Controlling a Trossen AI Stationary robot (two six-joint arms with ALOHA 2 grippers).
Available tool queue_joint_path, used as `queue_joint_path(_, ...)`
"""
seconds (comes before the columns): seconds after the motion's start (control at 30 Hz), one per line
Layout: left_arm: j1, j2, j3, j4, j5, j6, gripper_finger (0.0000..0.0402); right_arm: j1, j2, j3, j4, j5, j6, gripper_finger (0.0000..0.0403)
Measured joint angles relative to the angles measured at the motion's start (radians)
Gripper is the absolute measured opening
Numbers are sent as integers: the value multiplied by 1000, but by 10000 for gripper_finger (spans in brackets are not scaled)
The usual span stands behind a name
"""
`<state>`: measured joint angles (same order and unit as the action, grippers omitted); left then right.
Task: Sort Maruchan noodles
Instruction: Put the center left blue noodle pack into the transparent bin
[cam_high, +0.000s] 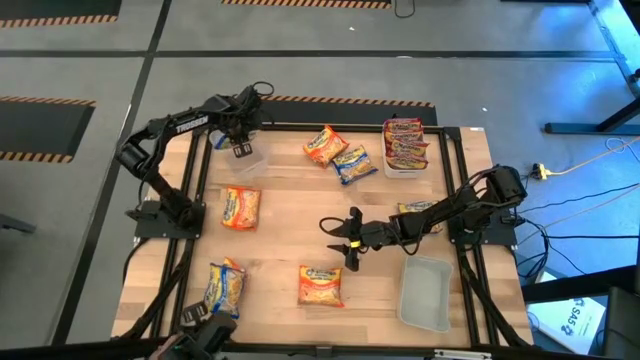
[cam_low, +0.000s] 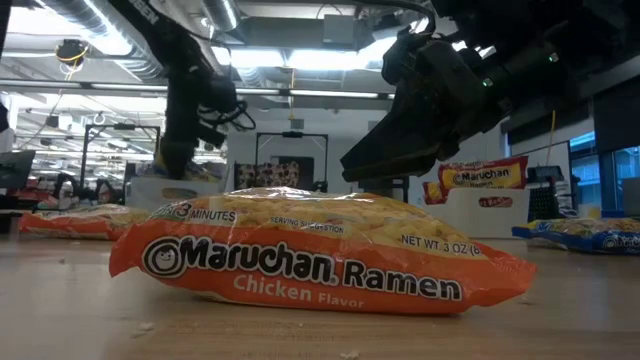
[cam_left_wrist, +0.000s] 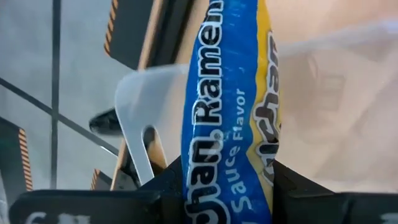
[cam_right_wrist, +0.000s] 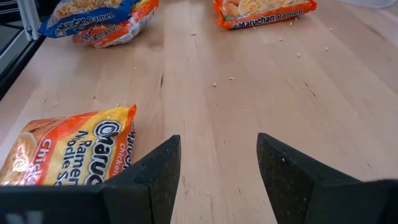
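Observation:
My left gripper (cam_high: 238, 146) is at the far left of the table, pointing steeply down over a clear tub (cam_left_wrist: 140, 102), shut on a blue-and-yellow Maruchan packet (cam_left_wrist: 227, 93). My right gripper (cam_high: 350, 241) hovers open over the middle of the table with nothing between its fingers. An orange packet (cam_right_wrist: 68, 152) lies flat just beside it. More packets lie flat on the wood: orange ones (cam_high: 240, 208) (cam_high: 320, 285) (cam_high: 325, 146), a blue one (cam_high: 353, 164), and a blue one stacked with an orange one (cam_high: 225, 287). My left gripper pinches the blue-and-yellow packet between its two fingers (cam_left_wrist: 163, 190), close to one end (cam_left_wrist: 231, 180). The fingers come from above, slanting down. The packet hangs below them lengthwise, clear of the table, its lower part over the clear tub.
A tub with red packets (cam_high: 404, 145) stands at the far right. A second clear tub (cam_high: 425, 292) sits at the near right. Another packet (cam_high: 413, 209) lies under my right arm. Bare wood lies ahead of my right gripper (cam_right_wrist: 249, 81).

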<state>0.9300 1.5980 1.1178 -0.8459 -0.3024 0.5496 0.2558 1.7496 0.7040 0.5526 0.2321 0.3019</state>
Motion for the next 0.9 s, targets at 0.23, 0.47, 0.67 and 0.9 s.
queue_joint_path(0.23,-4,-1,0,110,13,-41,94,0,0,0,-2,-5,0,195)
queue_joint_path(0.47,26,-7,-35,232,115,-72,94,0,0,0,-2,-6,-15,195)
queue_joint_path(0.67,52,-7,-113,316,156,-72,94,0,0,0,-2,-15,-15,195)
queue_joint_path(0.9,68,-7,-161,342,148,-53,94,0,0,0,-2,-15,-18,195)
